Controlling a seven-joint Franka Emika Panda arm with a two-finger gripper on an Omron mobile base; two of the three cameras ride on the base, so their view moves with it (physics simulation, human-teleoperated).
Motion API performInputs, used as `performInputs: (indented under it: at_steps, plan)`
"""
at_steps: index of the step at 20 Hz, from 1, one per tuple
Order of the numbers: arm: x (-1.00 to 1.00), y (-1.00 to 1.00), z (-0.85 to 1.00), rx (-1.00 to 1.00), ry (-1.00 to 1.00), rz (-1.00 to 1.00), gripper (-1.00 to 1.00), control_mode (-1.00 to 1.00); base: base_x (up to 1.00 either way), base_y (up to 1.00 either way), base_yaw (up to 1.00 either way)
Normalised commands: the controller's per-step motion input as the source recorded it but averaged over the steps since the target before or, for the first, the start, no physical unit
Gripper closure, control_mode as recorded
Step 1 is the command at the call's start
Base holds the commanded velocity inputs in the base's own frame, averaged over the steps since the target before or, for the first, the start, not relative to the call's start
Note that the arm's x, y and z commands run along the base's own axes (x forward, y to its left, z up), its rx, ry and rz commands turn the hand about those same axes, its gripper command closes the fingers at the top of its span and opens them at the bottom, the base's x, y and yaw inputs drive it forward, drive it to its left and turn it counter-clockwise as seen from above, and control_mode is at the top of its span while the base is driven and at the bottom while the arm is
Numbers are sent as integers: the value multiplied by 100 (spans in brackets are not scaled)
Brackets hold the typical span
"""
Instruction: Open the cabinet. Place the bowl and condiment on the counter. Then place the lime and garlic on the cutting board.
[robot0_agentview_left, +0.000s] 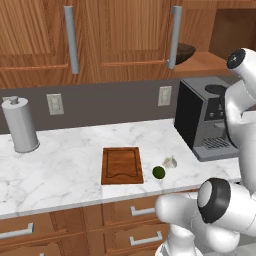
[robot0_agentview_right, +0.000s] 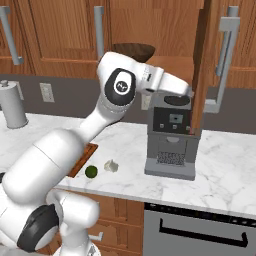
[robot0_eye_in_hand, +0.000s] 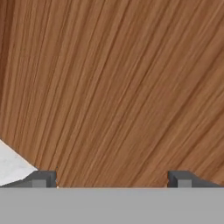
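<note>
Jaws: spread wide, nothing held — gripper (robot0_eye_in_hand: 112, 179) faced close against wood grain. Cabinet (robot0_agentview_right: 200, 70): door swung open. Bowl (robot0_agentview_right: 132, 51): on the shelf inside, above the coffee machine (robot0_agentview_right: 172, 137). Step judged: cabinet opening — a push to swing the door wider is called for.

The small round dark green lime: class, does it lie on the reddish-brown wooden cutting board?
No, the lime rests on the white marble counter beside the cutting board.

Honestly there's nothing readable anywhere here. The coffee machine (robot0_agentview_right: 171, 142) has a small display panel and some buttons on its front, but they're just blurry shapes. The arm joint (robot0_agentview_right: 120, 86) carries a little white logo squiggle, no letters I can make out.
</note>
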Motion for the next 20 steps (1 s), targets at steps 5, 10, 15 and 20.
performInputs:
  at_steps: [5,10,15,20]
  plan:
    - [0,-52,-10,0,-1,0,-100,-100,0,0,0]
    - [0,-31,-3,0,0,0,-100,-100,0,0,0]
    - [-25,21,0,0,-2,4,-100,-100,0,0,0]
    - [-8,42,0,-1,-4,4,-100,-100,0,0,0]
